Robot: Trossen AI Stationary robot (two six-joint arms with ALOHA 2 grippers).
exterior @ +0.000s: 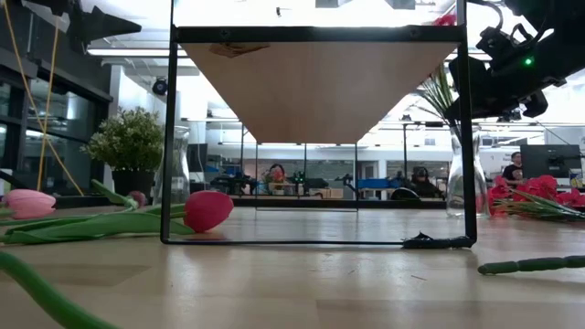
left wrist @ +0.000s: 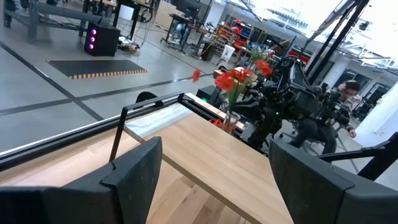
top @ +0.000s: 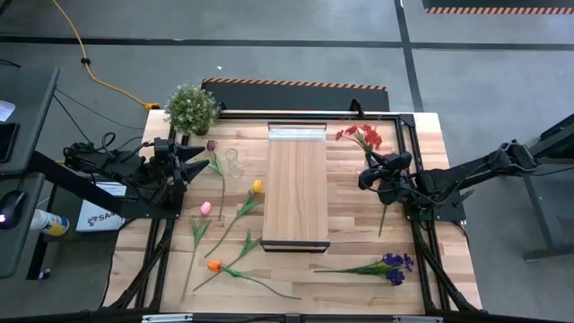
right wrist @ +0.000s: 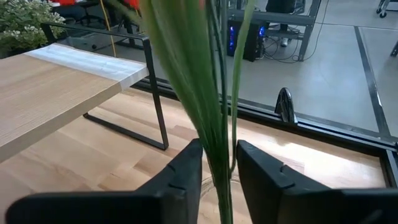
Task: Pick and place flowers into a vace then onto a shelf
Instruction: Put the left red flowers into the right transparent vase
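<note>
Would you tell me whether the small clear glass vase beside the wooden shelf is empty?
Empty: the clear glass vase stands upright, with no stems inside.

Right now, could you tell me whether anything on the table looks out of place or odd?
Mostly no. Several loose flowers lie flat on the tabletop left of the shelf, and a purple one lies to the right. The right gripper holds red flowers upright.

A bushy potted plant (top: 191, 109) stands at the table's (top: 354, 269) corner.

Green flower stems (right wrist: 214, 124) stand between the jaws (shelf (right wrist: 56, 87) beside).
</note>
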